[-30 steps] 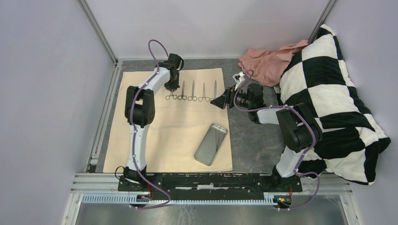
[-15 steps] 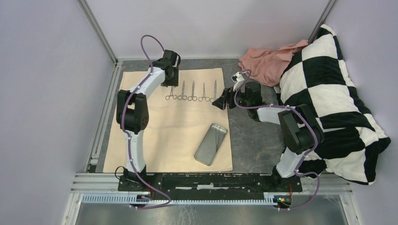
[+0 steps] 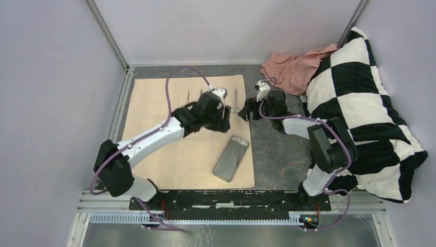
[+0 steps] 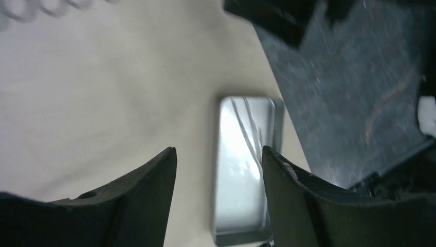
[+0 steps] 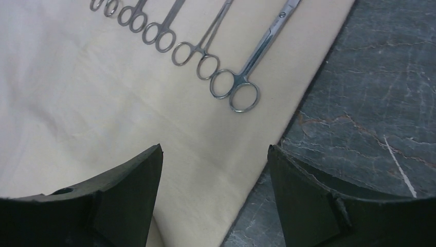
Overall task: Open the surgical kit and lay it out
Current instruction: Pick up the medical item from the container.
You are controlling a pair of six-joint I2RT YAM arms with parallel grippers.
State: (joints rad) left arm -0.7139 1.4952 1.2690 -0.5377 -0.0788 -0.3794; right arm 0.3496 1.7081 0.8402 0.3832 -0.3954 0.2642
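The surgical kit's beige cloth (image 3: 154, 154) lies spread flat on the table. A row of silver scissor-handled instruments (image 5: 205, 46) lies across its far part, the rightmost being scissors (image 3: 235, 96); my left arm hides several of them from above. The steel tray (image 3: 231, 158) rests near the cloth's right edge, and a slim instrument shows inside the tray (image 4: 244, 170). My left gripper (image 3: 222, 122) hovers open and empty just beyond the tray, fingers (image 4: 154, 185) framing it. Also open and empty, my right gripper (image 3: 247, 110) hangs over the cloth's right edge (image 5: 288, 128), near the scissors (image 5: 241, 77).
A crumpled pink cloth (image 3: 290, 67) lies at the back right. A black-and-white checked pillow (image 3: 360, 103) fills the right side. Bare dark stone table (image 3: 277, 154) runs between the beige cloth and the pillow. Walls close in on the left and back.
My left arm swung from the left end of the instrument row rightward and nearer, over the cloth toward the tray, its jaws opening. The right gripper moved slightly lower.
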